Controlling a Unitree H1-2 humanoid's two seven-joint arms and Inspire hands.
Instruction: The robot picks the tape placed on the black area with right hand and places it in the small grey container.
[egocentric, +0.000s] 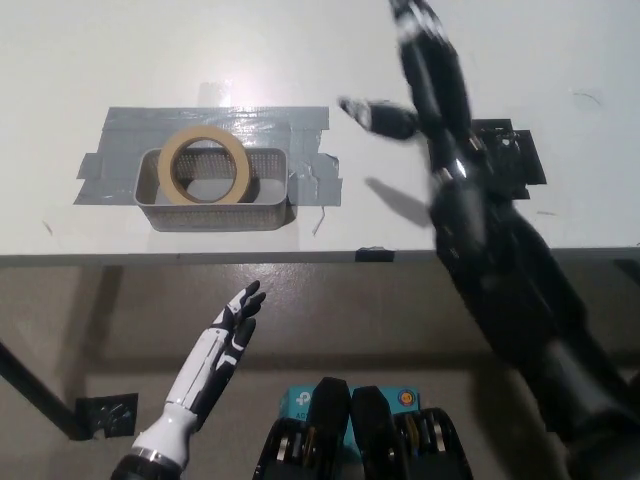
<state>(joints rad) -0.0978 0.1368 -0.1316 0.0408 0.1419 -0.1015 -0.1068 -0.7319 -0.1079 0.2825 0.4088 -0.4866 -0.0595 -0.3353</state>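
A beige roll of tape (206, 165) leans inside the small grey container (214, 209) at the table's left. My black right hand (420, 75) is raised over the middle of the table, well right of the container, open with fingers spread and holding nothing. Its arm covers part of the black area (510, 155) at the right. My white left hand (232, 330) rests open below the table's front edge at the lower left.
The container stands on a patch of grey tape (120, 140) stuck to the white table (100, 60). The table's front edge (180, 258) runs across the picture's middle. A bracket (100, 415) lies on the floor at the lower left.
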